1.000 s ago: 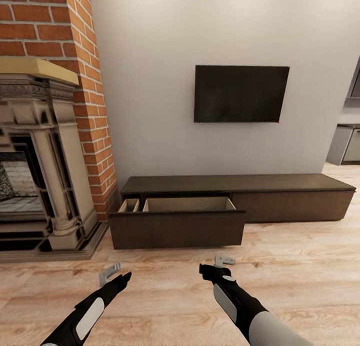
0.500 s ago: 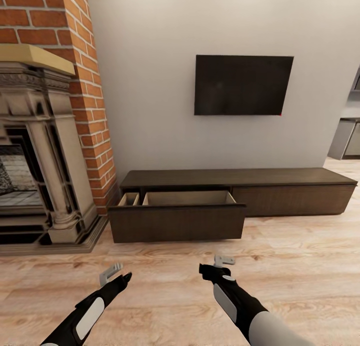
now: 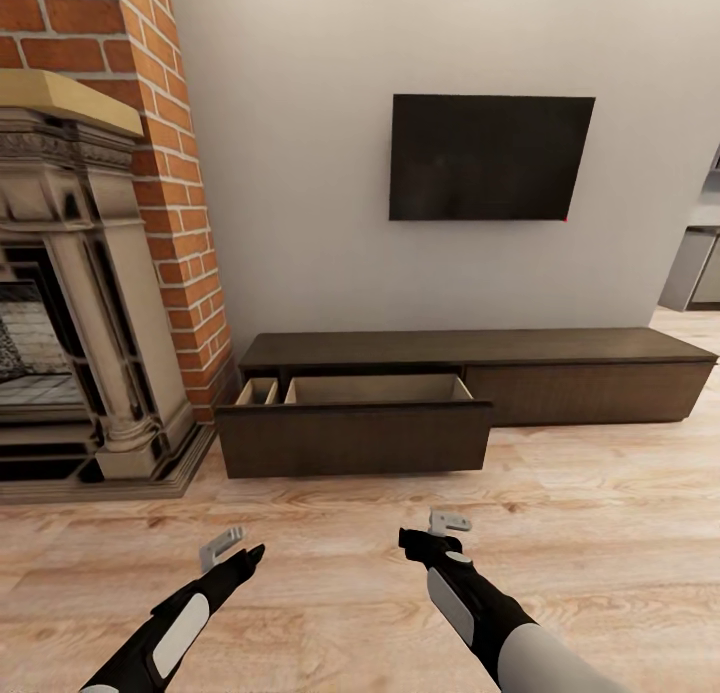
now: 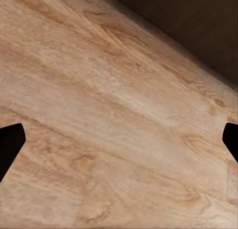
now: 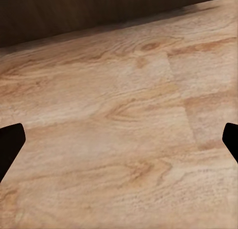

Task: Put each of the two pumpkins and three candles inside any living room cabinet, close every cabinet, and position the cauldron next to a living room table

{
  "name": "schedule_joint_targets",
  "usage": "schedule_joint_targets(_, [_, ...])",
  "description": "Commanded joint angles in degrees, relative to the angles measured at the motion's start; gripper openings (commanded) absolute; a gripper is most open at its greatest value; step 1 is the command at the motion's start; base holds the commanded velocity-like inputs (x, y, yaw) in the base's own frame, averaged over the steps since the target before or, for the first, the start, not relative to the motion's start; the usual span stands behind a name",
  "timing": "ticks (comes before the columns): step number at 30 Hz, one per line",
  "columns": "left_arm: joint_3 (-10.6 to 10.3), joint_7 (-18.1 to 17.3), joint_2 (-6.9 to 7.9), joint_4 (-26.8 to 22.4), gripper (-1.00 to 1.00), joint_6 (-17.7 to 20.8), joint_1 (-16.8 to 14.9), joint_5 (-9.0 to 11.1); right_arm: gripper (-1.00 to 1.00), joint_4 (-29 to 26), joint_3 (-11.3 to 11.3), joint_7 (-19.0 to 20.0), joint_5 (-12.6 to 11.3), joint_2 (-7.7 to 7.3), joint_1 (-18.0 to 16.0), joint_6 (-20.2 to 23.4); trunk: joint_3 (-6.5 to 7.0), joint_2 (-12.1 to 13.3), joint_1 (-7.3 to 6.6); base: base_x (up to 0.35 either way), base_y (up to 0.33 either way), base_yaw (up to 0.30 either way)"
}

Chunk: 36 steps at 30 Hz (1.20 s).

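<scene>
At the far left of the head view stands a stone fireplace (image 3: pixel 75 303) set in a red brick chimney (image 3: pixel 170 163). Just beside it, against the pale wall, the long dark-brown cabinet (image 3: pixel 560 348) sits on the wood floor (image 3: pixel 600 533). Its left drawer (image 3: pixel 355 438) is pulled out, showing pale wood insides with a narrow compartment at its left end; the right drawer is flush. A black television (image 3: pixel 488 157) hangs on the wall above. Lower down, the left pincer (image 3: pixel 226 547) hovers over the floor, fingers apart and empty. The right pincer (image 3: pixel 447 526) hovers likewise, spread and empty, both well short of the cabinet.
</scene>
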Motion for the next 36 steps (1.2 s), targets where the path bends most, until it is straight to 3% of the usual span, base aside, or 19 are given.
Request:
schedule_joint_targets(1, [-0.3,0.0,0.09,-0.1,1.00,0.1,-0.1,0.5,1.00,-0.1,0.4,-0.5,-0.3,-0.05,0.0,0.2,-0.06,0.0,-0.01,0.000,0.000,0.000])
schedule_joint_targets(3, [-0.3,-0.1,0.12,-0.1,1.00,0.2,-0.1,0.5,1.00,-0.1,0.4,-0.5,-0.4,-0.05,0.0,0.3,-0.06,0.0,-0.01,0.000,0.000,0.000])
schedule_joint_targets(36, [-0.3,-0.2,0.22,-0.1,1.00,0.2,-0.1,0.4,1.00,-0.1,0.4,-0.5,-0.4,-0.05,0.0,0.2,-7.37,-0.5,0.84,0.000,0.000,0.000])
